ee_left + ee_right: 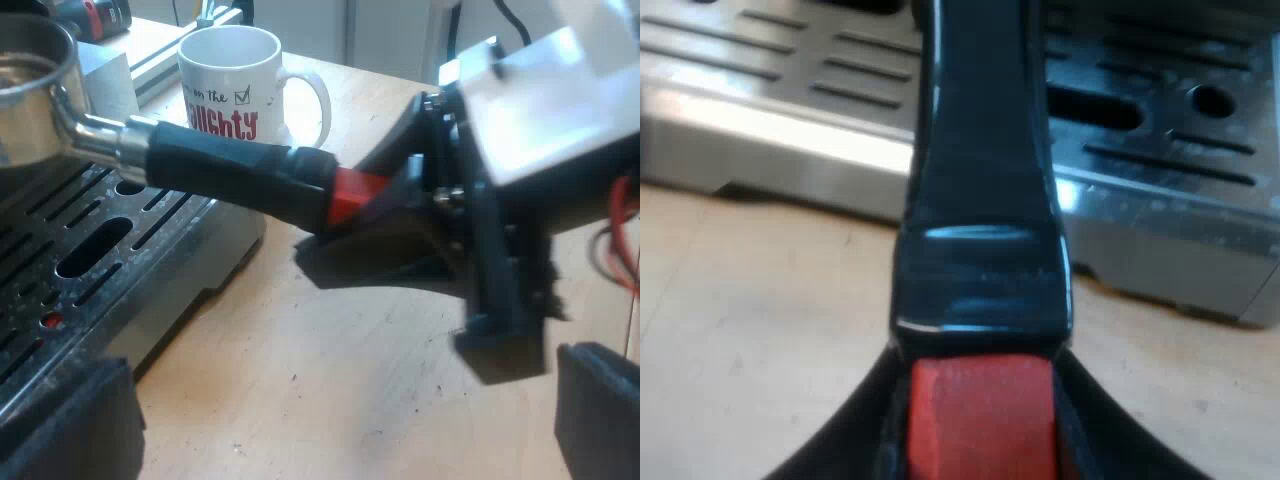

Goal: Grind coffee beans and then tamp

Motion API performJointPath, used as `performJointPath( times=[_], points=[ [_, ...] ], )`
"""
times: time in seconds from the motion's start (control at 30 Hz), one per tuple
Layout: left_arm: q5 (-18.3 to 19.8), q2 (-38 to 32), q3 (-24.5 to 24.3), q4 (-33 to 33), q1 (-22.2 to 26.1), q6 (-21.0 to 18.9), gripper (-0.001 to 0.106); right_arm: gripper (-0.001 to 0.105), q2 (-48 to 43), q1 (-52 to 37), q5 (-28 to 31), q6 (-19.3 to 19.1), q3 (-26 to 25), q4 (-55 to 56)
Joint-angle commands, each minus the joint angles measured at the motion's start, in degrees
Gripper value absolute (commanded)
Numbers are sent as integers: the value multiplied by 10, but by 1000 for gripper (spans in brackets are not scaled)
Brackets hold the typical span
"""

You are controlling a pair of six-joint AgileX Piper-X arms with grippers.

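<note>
My left gripper [330, 428] hangs released above the table [300, 350], by the espresso machine's drip tray [90, 250]. My right gripper [980, 440] clenches the holder's [230, 170] red end, basket over the tray, mug [235, 85] just beyond.

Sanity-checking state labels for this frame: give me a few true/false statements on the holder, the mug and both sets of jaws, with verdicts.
1. The jaws of the right gripper are clamped on the red end of the holder. True.
2. The mug lies on its side. False: the mug stands upright on the table, beyond the holder's handle.
3. The holder's metal cup hangs over the machine's slotted tray. True.
4. The left gripper holds a tamper. False: the jaws of the left gripper are open, with only bare table between them.
</note>
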Motion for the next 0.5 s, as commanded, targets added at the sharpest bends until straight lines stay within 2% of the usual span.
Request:
performJointPath(
  times=[0.03, 0.13, 0.27, 0.37, 0.5],
  points=[
    [5, 0, -1, -9, -4, -6, 85, 0, -24, 10, 25, 25, -8, 35],
    [5, 0, -8, -5, -4, -6, 85, 0, -38, 21, 22, 36, -8, 68],
    [5, 0, -40, 57, -4, -4, 85, 0, -62, 41, 19, 38, -8, 114],
    [5, 0, -67, 109, -4, 20, 85, 0, -83, 60, 13, 38, -8, 144],
    [3, 0, -85, 132, -4, 26, 85, 0, -106, 77, -7, 36, -8, 172]
  ],
)
